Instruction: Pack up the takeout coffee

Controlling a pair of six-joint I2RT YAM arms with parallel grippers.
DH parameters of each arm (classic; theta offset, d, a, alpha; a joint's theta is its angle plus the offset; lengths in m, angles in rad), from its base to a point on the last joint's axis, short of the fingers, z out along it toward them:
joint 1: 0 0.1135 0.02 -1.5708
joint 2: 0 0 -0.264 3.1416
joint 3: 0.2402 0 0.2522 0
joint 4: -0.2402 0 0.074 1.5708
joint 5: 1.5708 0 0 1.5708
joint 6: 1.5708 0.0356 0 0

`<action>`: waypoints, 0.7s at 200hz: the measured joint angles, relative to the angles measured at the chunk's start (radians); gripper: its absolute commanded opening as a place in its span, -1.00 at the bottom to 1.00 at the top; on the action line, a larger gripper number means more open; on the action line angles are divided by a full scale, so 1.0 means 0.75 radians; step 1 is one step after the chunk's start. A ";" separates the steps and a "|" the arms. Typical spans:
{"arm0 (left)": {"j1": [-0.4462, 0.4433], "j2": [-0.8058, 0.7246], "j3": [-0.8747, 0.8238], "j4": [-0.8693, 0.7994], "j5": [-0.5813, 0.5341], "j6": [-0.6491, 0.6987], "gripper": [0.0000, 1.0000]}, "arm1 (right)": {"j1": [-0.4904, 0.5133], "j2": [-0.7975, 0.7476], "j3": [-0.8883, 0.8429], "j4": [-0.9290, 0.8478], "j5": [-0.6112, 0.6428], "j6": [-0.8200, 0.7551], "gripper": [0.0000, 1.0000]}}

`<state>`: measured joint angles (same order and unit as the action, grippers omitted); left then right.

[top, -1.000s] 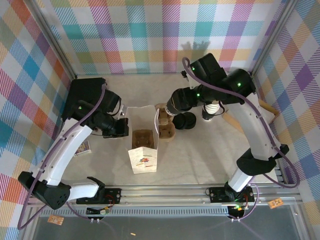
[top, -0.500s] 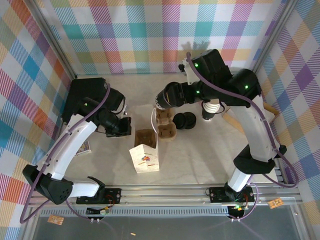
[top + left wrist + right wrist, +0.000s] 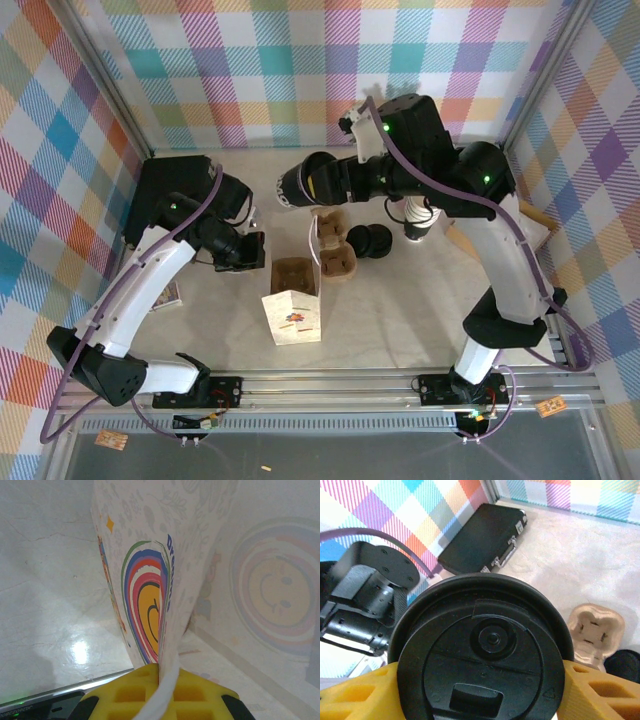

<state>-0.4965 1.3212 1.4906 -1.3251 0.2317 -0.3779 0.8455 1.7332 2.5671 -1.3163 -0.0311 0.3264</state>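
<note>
Right gripper [image 3: 480,687] grips the takeout coffee [image 3: 487,630] sideways between its fingers [image 3: 592,690]; left gripper [image 3: 162,682] pinches the paper bag [image 3: 145,580].

right claw [image 3: 325,181] and takeout coffee [image 3: 298,186] swung leftward, toward bag [image 3: 293,318]
</note>
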 measured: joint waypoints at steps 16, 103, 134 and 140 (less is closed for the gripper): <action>0.000 0.000 0.000 0.001 -0.001 -0.001 -1.00 | 0.002 0.017 0.004 0.012 -0.019 0.004 -0.10; -0.001 -0.044 -0.020 0.035 -0.016 -0.081 -0.59 | 0.094 0.142 0.009 -0.207 0.019 0.029 -0.13; -0.001 -0.070 -0.029 0.066 -0.016 -0.109 -0.73 | 0.135 0.156 0.025 -0.303 0.064 0.058 -0.14; -0.001 -0.070 -0.030 0.068 -0.016 -0.115 -0.79 | 0.144 0.168 0.042 -0.322 0.076 0.070 -0.14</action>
<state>-0.4973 1.2690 1.4685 -1.2743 0.2195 -0.4641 0.9539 1.8595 2.5988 -1.5581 0.0261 0.3790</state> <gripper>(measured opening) 0.151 0.664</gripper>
